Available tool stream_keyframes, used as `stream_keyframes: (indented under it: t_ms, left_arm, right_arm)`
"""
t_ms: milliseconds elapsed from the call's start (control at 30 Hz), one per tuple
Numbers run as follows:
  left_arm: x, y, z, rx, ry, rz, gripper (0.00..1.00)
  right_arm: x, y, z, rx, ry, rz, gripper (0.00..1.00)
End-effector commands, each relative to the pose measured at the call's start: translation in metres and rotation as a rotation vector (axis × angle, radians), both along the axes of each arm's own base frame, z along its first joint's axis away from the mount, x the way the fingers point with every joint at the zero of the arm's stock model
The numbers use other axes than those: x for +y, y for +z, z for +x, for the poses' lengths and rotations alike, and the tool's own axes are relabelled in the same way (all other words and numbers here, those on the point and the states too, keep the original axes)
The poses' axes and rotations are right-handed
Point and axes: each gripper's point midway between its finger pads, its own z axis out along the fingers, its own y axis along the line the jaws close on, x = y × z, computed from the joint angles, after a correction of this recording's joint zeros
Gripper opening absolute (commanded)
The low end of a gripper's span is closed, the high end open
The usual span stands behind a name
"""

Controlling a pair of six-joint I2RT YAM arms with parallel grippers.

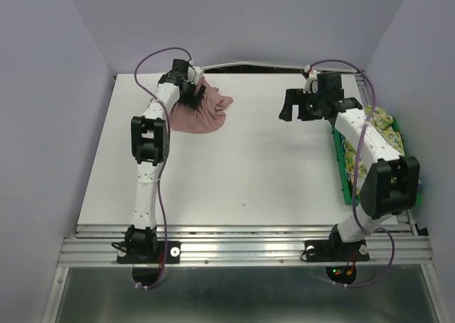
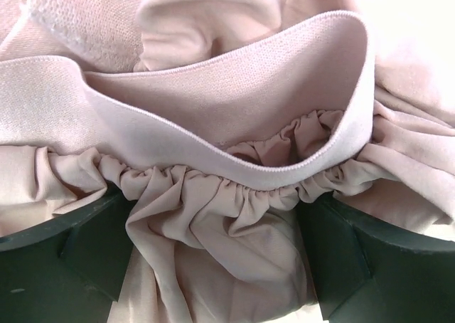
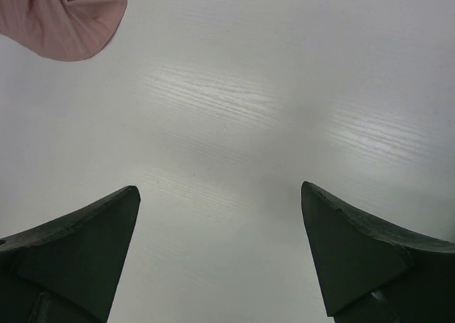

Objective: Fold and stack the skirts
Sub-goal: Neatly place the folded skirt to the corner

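A crumpled dusty-pink skirt point(image 1: 205, 114) lies bunched at the back left of the white table point(image 1: 242, 166). My left gripper point(image 1: 192, 89) sits down on its far edge. In the left wrist view the skirt's elastic waistband point(image 2: 213, 134) curls across the frame, and gathered cloth fills the wide gap between the two dark fingers point(image 2: 92, 248), which stand spread. My right gripper point(image 1: 295, 108) hovers open over bare table at the back right, nothing between its fingers point(image 3: 78, 245). A corner of the pink skirt point(image 3: 67, 17) shows at the upper left of the right wrist view.
A green basket point(image 1: 340, 168) stands along the table's right edge with yellow-green patterned cloth point(image 1: 380, 131) inside, partly hidden by the right arm. Grey walls close in the left, back and right sides. A metal rail point(image 1: 242, 248) runs along the near edge.
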Motion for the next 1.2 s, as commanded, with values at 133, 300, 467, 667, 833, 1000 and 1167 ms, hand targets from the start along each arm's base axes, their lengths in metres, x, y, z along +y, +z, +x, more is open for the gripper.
stream_keyframes:
  t_ms: [133,300,467,667,833,1000,1167]
  left_arm:
    - [-0.008,0.016,0.028,-0.139,-0.068,0.007,0.99]
    - [-0.013,0.077,0.047,-0.3,-0.084,-0.011,0.99]
    - [-0.019,0.204,0.04,-0.517,-0.103,-0.068,0.98]
    - [-0.017,0.331,-0.013,-0.716,-0.112,-0.128,0.99]
    - [-0.023,0.344,-0.072,-0.654,-0.126,-0.236,0.99]
    - [-0.033,0.284,-0.149,-0.444,-0.224,-0.294,0.99]
    - [-0.021,0.274,-0.213,-0.497,-0.233,-0.298,0.99]
  right_arm:
    - [-0.002,0.003,0.012,-0.036,0.0,-0.003,1.0]
    - [-0.002,0.014,0.012,-0.058,0.005,-0.003,1.0]
    - [-0.001,0.036,0.007,-0.101,0.03,-0.001,1.0]
    - [-0.014,0.074,0.003,-0.173,0.02,-0.029,1.0]
    - [-0.02,0.084,-0.016,-0.182,0.056,-0.056,1.0]
    - [-0.038,0.064,-0.046,-0.128,0.047,-0.14,1.0]
    - [-0.051,0.045,-0.084,-0.096,0.074,-0.199,1.0]
